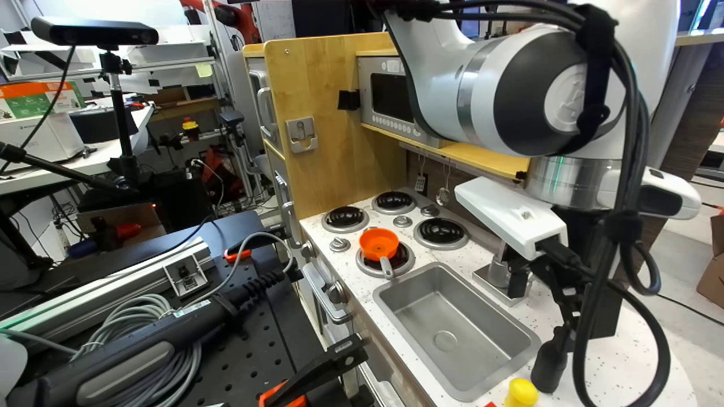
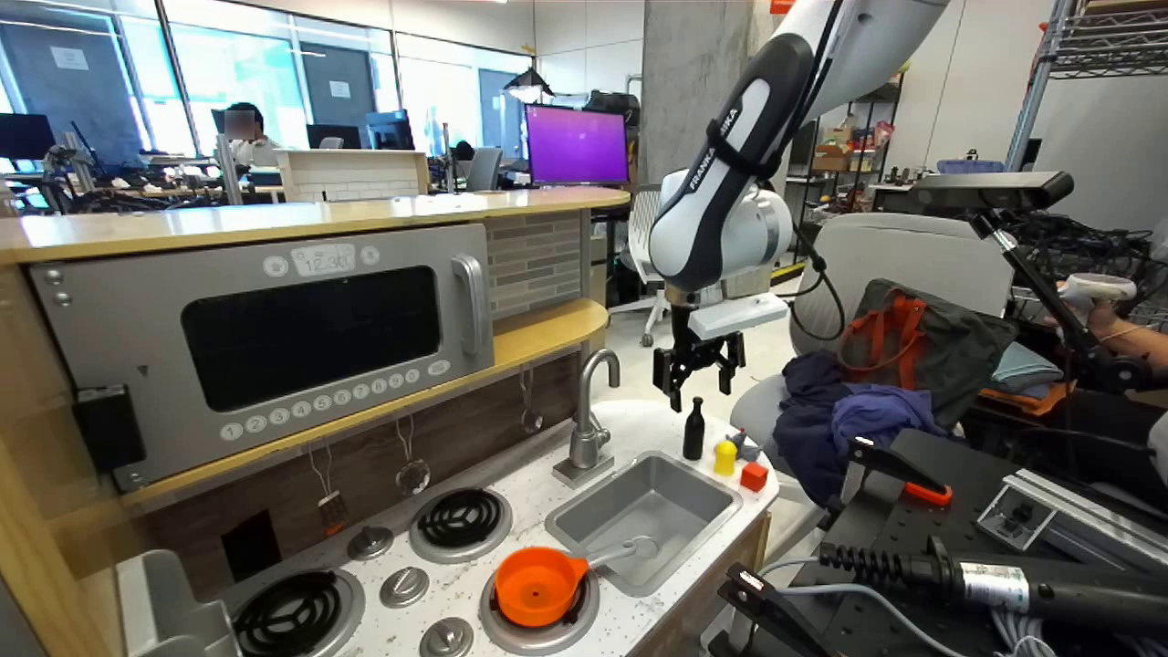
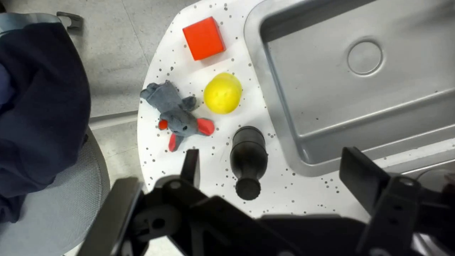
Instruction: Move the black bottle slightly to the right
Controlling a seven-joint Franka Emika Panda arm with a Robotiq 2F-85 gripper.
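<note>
The black bottle (image 2: 693, 433) stands upright on the white speckled counter (image 2: 630, 420), beside the sink's end. In the wrist view the bottle (image 3: 249, 156) is seen from above, its cap toward the gripper. In an exterior view the bottle (image 1: 548, 367) shows below the gripper, its top close to or overlapped by the fingers. My gripper (image 2: 701, 392) is open and empty above the bottle. In the wrist view the gripper's (image 3: 272, 169) fingers are wide apart, and the bottle appears between them, nearer the left finger, touching neither.
The grey sink (image 3: 293, 160) lies right beside the bottle. A yellow object (image 3: 223, 93), a red block (image 3: 203, 38) and a grey plush mouse (image 3: 177, 117) are near it. The faucet (image 2: 587, 411) stands behind the sink. An orange pan (image 2: 537, 584) sits on a burner.
</note>
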